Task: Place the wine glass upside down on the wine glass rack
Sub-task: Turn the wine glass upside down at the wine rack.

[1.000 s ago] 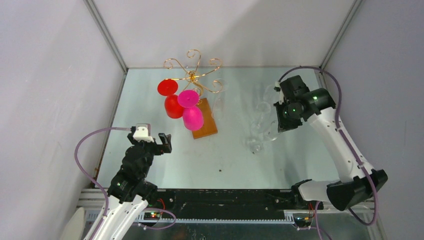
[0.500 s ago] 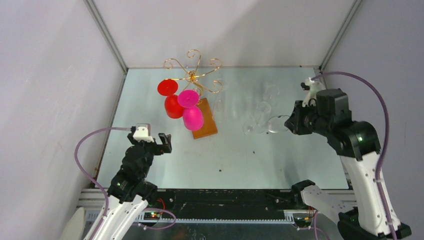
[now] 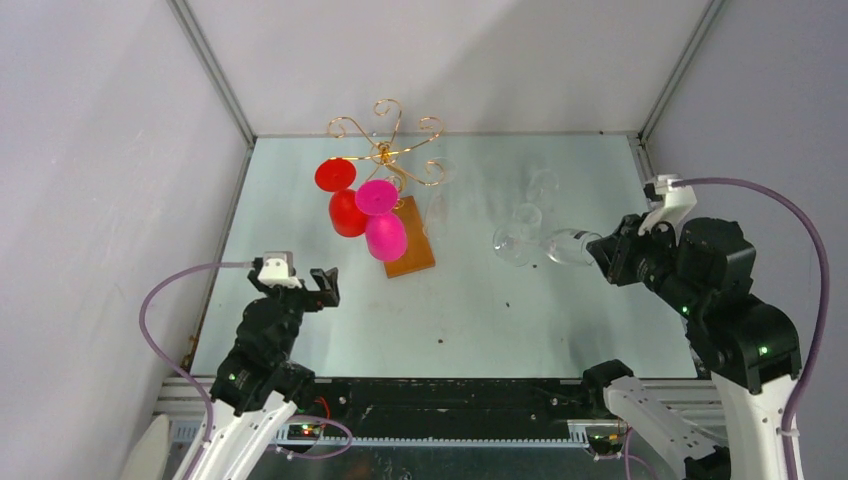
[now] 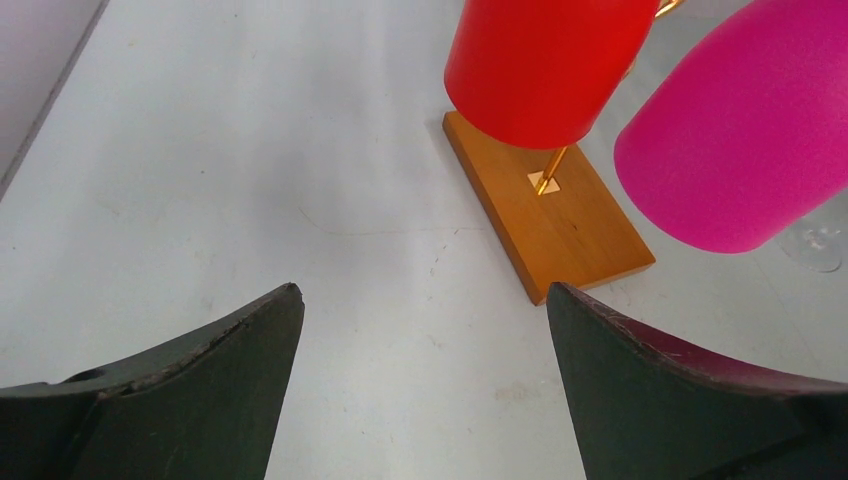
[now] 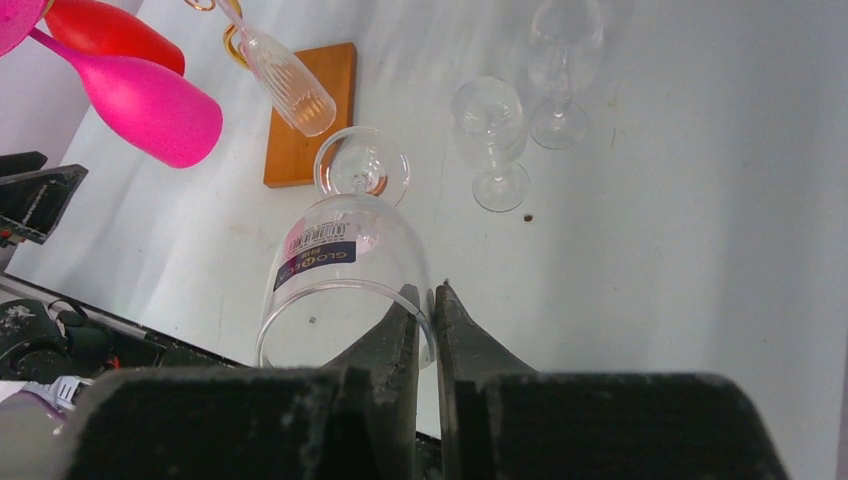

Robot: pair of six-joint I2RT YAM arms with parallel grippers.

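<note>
While the R fingers (image 5: pixel 398 335) pinch almost shut on the rim of the wine glass (image 5: pixel 345 262), w/ the glass wall caught btwn them, the glass lies roughly horizontal, clear of the desk (image 3: pixel 460 310). Its mouth is at the wrist and its foot points away toward the rack side. It's clear glass w/ a dark label on the bowl.

From the top cam it sits right of center, well apart from the wine glass rack (image 3: pixel 388 140) (gold scroll wire on a post, brown wood base (image 3: pixel 412 250)). So it's not on the rack yet.

The rack already carries 3 glasses, all hanging bowl-down:
- a red glass (image 3: pixel 347 212)
- a pink glass (image 3: pixel 385 237) just beside the red one
- a clear fluted glass (image 5: pixel 290 82) on the rack's right side

2 more clear ones stand upright on the desk btwn the rack and the R arm: a near stemmed glass (image 5: pixel 490 130) and a far stemmed glass (image 5: pixel 565 50). They are close together but apart.

The L fingers (image 4: pixel 220 360) are spread wide, holding nothing. They sit well above the desk at front-left, aimed at the wood base, w/ the red and pink bowls straight ahead.
</note>
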